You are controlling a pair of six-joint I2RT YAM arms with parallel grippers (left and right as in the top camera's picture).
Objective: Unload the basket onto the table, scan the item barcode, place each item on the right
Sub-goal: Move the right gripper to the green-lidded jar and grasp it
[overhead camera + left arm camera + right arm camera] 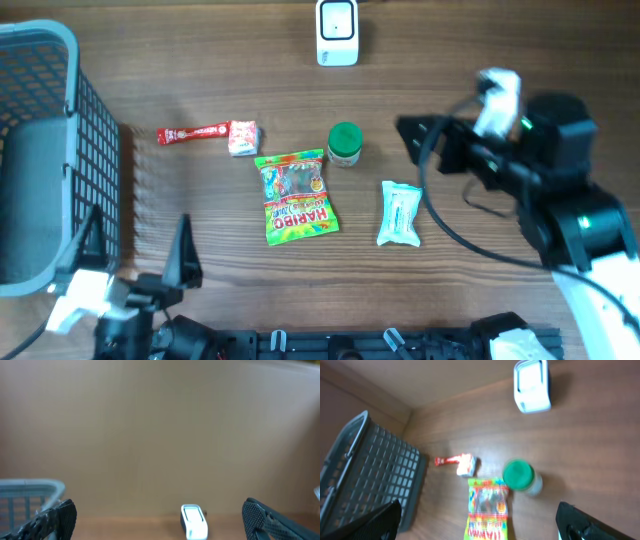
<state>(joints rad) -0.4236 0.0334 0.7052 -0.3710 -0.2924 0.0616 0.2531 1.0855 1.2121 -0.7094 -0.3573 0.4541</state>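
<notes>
Opening step, nothing picked up yet. Both jaws spread wide and empty: left gripper (pixel 137 245) high at the near-left corner of the table (pixel 200 60), right gripper (pixel 415 145) hovering toward the right edge. Candidates mid-table: Haribo bag (pixel 296 196), green-lidded jar (pixel 344 143), white packet (pixel 401 213). Scanner (pixel 337 32) at the far edge, centre. Next, probably: down onto one item, then barcode turned toward the scanner.

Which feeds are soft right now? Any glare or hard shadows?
Overhead: sharp, even light, soft shadows only beside the scanner and basket, bag print readable, no strong glare. Right wrist: blurred all over, the jar smeared. Left wrist: soft, mostly plain wall, scanner low in frame.
</notes>
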